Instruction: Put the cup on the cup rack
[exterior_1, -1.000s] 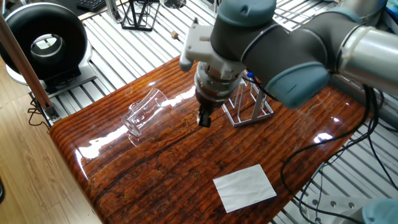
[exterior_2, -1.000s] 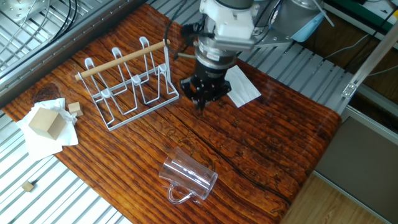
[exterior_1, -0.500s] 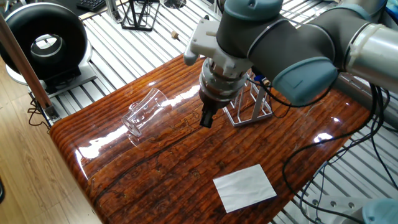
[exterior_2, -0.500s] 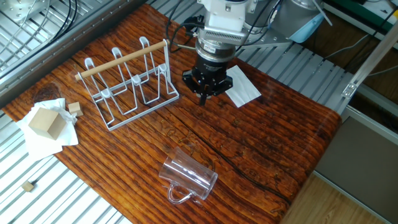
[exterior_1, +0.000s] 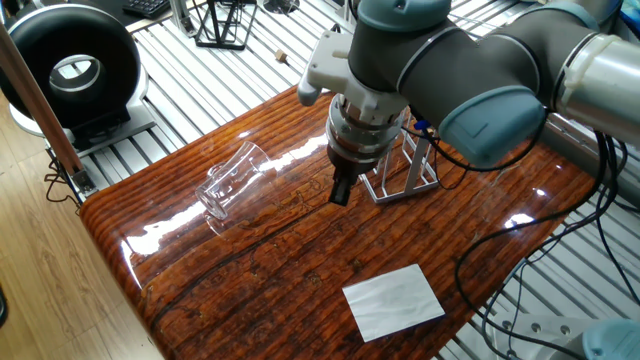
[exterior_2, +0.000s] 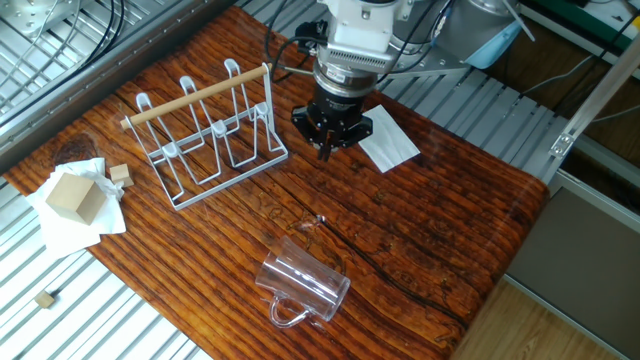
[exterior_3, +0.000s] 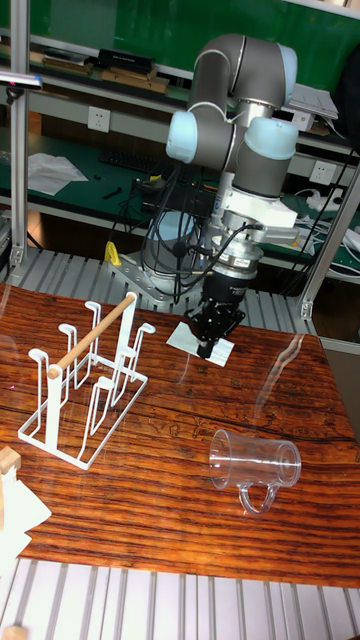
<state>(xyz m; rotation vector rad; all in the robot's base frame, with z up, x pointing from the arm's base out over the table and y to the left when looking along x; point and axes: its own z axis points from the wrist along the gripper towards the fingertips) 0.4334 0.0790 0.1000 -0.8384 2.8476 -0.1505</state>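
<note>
Gripper (exterior_2: 327, 152) hanging over wooden table (exterior_2: 440, 210), fingers pointing straight down, empty; tips read as close together, a narrow gap at most, nothing between them. Glass cup (exterior_2: 303, 288) with handle lying on its side, well apart from gripper, toward table's near edge in the other fixed view. In the tall view cup (exterior_3: 255, 464) sits below and right of gripper (exterior_3: 208, 346), long axis roughly horizontal, mouth facing left, handle turned toward camera. In one fixed view cup (exterior_1: 232, 180) off to left of gripper (exterior_1: 341, 192). Cup rack (exterior_2: 208, 132), white wire with wooden rod, just beside gripper on the opposite side from cup, upright, pegs bare. Judged: reach not started; needs travel away from rack toward cup, then wrist turn to match the lying axis.
</note>
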